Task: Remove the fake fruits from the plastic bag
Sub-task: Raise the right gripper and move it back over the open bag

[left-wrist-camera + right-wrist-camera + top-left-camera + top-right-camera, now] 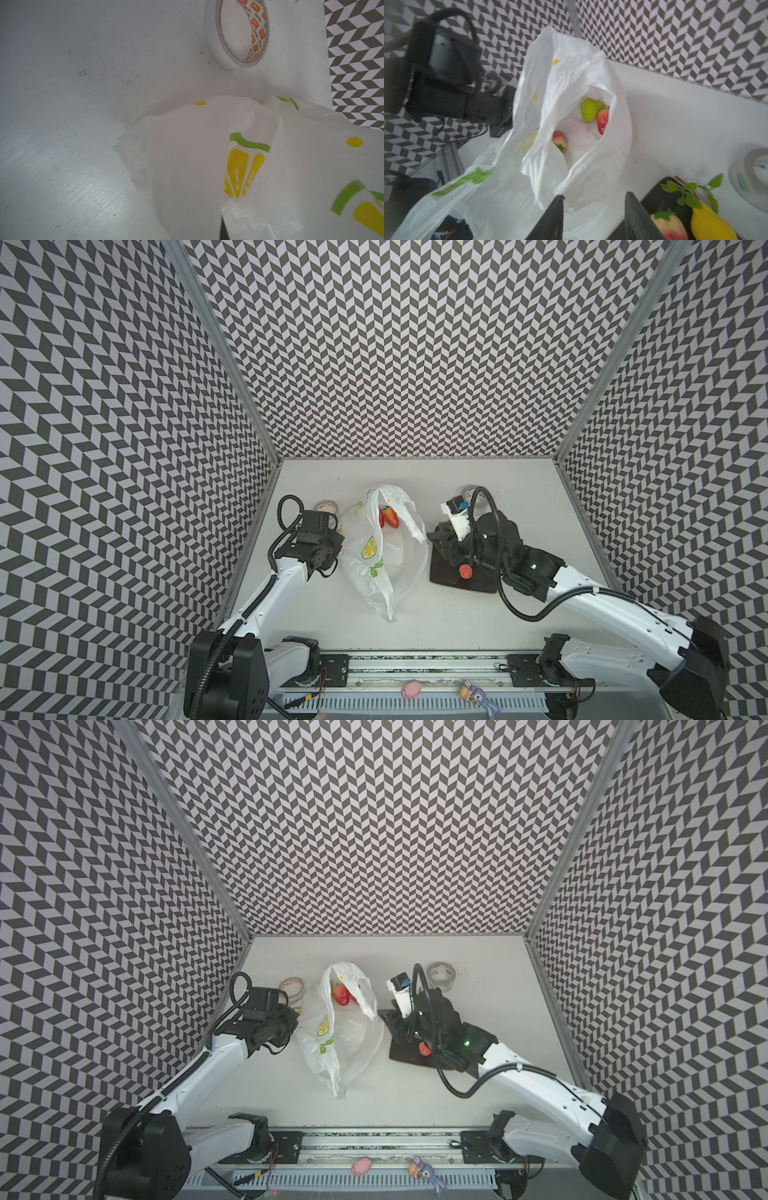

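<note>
Right wrist: right gripper [595,195] low, jaws apart, facing plastic bag [571,72].

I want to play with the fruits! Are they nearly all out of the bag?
Partly. Done: a yellow lemon and a strawberry lie on the dark tray. In hand: the left fingers pinch the plastic bag open; the right fingers are empty, facing its mouth. Left: a green fruit and two strawberries are inside.
</note>
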